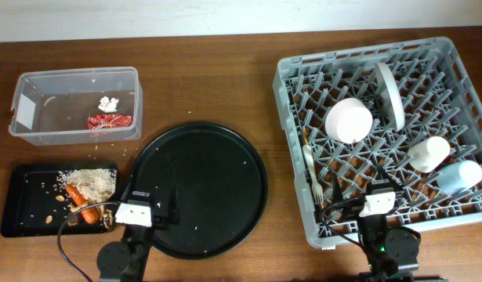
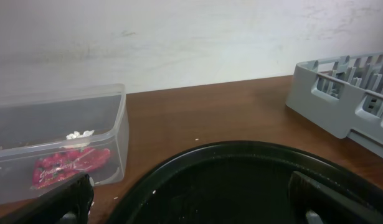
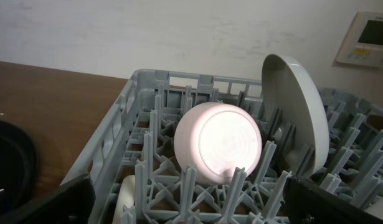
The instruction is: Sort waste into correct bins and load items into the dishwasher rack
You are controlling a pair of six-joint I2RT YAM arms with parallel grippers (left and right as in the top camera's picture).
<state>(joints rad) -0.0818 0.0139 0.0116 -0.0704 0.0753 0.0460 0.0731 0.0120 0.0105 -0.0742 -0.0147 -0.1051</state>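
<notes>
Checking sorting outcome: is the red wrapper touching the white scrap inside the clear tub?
Apart. The overhead view shows bare floor of the clear tub between the white scrap and the red wrapper.

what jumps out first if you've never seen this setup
The big grey dishwasher rack on the right, with a plate standing on edge beside a pale bowl. Then the round black tray in the middle, dotted with a few crumbs, and at left a clear tub holding a red wrapper.
</notes>
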